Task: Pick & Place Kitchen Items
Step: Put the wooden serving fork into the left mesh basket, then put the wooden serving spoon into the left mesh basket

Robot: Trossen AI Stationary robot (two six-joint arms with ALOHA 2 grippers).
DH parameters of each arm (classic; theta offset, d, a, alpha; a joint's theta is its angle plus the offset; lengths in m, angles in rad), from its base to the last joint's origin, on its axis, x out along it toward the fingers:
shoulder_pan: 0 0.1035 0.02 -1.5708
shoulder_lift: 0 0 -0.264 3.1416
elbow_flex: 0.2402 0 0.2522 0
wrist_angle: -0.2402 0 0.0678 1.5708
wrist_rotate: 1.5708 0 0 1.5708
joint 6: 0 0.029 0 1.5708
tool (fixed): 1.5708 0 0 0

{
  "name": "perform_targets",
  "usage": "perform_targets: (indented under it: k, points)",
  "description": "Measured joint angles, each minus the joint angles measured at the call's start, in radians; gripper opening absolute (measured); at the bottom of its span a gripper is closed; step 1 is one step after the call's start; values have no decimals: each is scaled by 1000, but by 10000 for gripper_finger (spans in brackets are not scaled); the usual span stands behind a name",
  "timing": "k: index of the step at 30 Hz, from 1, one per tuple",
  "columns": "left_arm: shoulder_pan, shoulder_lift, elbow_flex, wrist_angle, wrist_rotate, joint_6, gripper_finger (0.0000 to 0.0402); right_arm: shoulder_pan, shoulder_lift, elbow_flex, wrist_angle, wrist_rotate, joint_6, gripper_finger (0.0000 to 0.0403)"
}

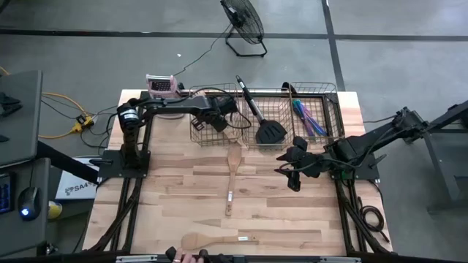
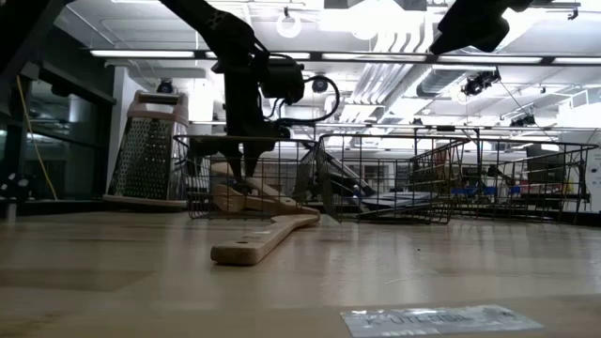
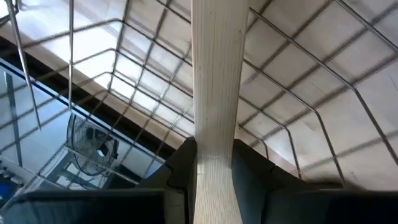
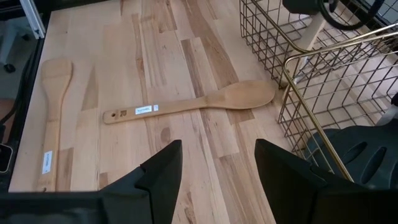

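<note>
The fingers point(image 3: 180, 174) of the left gripper point(image 1: 213, 120) are closed on the flat handle of a light wooden utensil point(image 3: 214, 93), held over the left wire basket point(image 1: 201, 135) in the upper middle of the high view. The utensil is judged stiff, light and smooth, so a firm pinch across the flat faces of its handle suits it. The right gripper point(image 4: 217, 168) hangs with its fingers set wide and empty above the table point(image 1: 292, 219), right of centre in the high view. A wooden spoon point(image 1: 232, 175) lies at the centre of the table, its bowl just beside the baskets. A wooden spatula point(image 1: 212, 239) lies near the lower edge. A black spatula point(image 1: 267, 128) rests in the middle basket point(image 1: 241, 139).
</note>
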Motion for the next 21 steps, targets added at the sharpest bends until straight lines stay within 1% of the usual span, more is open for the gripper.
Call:
perform_targets:
  k: [1, 2, 7, 10, 13, 17, 21]
  points:
    - [0, 3, 0, 6, 0, -3, 75, 0, 0, 0, 0, 0, 0, 195]
    - [0, 5, 0, 6, 3, -4, 87, 0, 0, 0, 0, 0, 0, 195]
    - [0, 4, 0, 4, -2, -16, 182, 0, 0, 0, 0, -2, 0, 195]
    - [0, 4, 0, 4, -35, -38, 217, 0, 0, 0, 0, -3, 8, 195]
    - [0, 4, 0, 3, -58, -63, 233, 0, 0, 0, 0, -4, 13, 195]
    - [-1, -3, 22, -20, -84, -103, 237, 0, 0, 0, 0, -4, 15, 195]
    - [0, -3, 88, -112, -105, -191, 238, 0, 0, 0, 0, -4, 18, 195]
